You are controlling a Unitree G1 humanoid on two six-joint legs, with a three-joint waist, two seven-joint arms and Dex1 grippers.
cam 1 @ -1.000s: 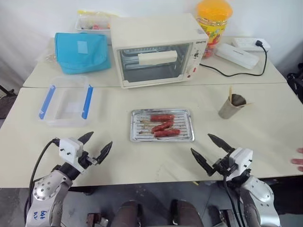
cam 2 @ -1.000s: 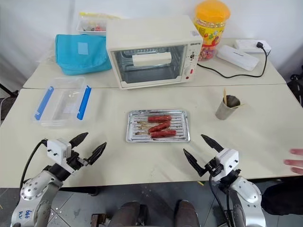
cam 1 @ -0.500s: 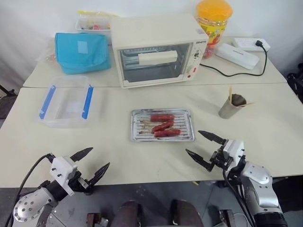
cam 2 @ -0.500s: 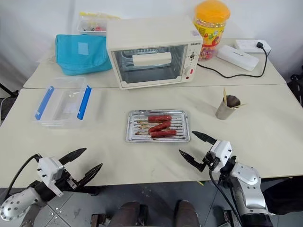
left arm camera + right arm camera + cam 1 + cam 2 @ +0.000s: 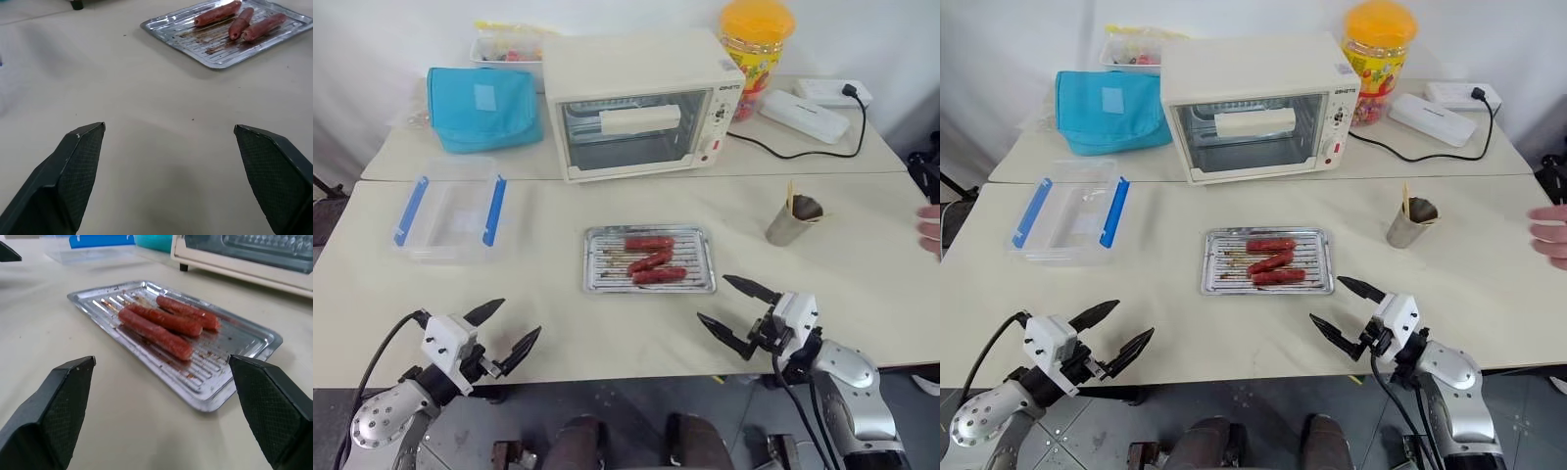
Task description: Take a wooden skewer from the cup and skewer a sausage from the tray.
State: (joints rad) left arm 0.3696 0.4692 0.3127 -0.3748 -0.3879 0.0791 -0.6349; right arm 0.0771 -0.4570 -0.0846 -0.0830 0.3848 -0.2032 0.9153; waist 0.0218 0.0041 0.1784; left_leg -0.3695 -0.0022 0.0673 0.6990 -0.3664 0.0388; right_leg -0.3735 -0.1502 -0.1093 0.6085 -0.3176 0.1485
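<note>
The steel cup point(image 5: 789, 224) stands on the right of the near table with a wooden skewer point(image 5: 790, 194) sticking up out of it. In the table's middle lies the silver tray point(image 5: 597, 260), holding three sausages point(image 5: 651, 259). My right gripper point(image 5: 713, 298) is open, low over the table just right of the tray's near corner, with nothing between its fingers. The right wrist view looks across the tray point(image 5: 93, 296) and its sausages point(image 5: 156, 330). My left gripper point(image 5: 519, 318) is open and empty at the table's near edge, well left of the tray point(image 5: 171, 34).
A toaster oven point(image 5: 641, 103), a teal bag point(image 5: 484, 108), an orange-lidded jar point(image 5: 756, 49) and a power strip point(image 5: 803, 116) sit on the far table. A clear box with blue clips point(image 5: 450, 211) lies at the left. A person's hand point(image 5: 930, 230) shows at the right edge.
My right gripper has shifted left toward the tray's near corner. My left gripper drew back toward the table's near edge and came slightly forward again. The person's hand moved farther up the right edge.
</note>
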